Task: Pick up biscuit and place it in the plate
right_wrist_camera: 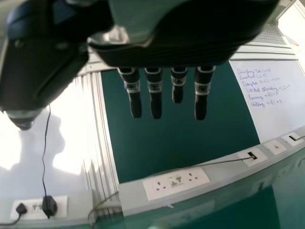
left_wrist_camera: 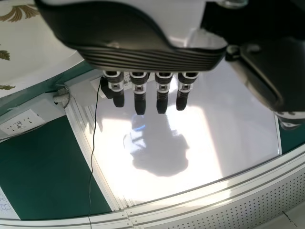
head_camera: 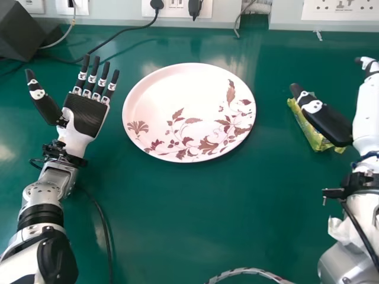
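Note:
In the head view the left hand [head_camera: 86, 112] is held above the table at the left of the plate, fingers straight and spread. The left wrist view has the same hand [left_wrist_camera: 152, 59] with straight fingers and nothing held. A white plate [head_camera: 183, 97] with brown leaf patterns lies mid-table. To its right is a yellow-green biscuit packet [head_camera: 312, 135], partly covered by the thumb of the right hand [head_camera: 368, 112]. Whether that thumb touches the packet cannot be told. Straight fingers hang from the right hand [right_wrist_camera: 167, 57] in the right wrist view, holding nothing.
A dark box [head_camera: 22, 29] stands at the back left of the green table [head_camera: 195, 213], with black cables near it. Wall sockets [head_camera: 340, 9] line the back edge. A braided cable [head_camera: 249, 271] crosses the front edge, and another cable runs beside the left arm.

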